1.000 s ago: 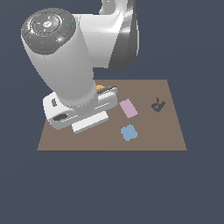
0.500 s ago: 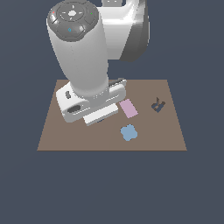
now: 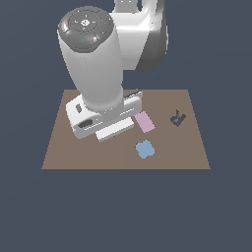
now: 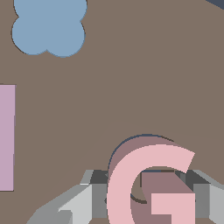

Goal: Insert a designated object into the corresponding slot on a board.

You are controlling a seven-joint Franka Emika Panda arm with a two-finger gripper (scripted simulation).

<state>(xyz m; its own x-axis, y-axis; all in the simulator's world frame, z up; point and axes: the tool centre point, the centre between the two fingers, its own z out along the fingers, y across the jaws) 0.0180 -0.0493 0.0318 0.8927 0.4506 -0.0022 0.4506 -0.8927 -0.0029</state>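
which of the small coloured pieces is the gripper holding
The pale pink G-shaped block: it sits between the gripper's fingers. The blue clover piece and lilac rectangle lie flat, untouched.

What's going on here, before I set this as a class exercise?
A simulated Panda arm's end effector grips a pale pink G block between its fingers just above the brown board. A dark edge shows beneath the G. A blue clover piece and lilac rectangle lie nearby.

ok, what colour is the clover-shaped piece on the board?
Light blue. The flat clover-shaped piece shows best in the wrist view, lying on the brown board.
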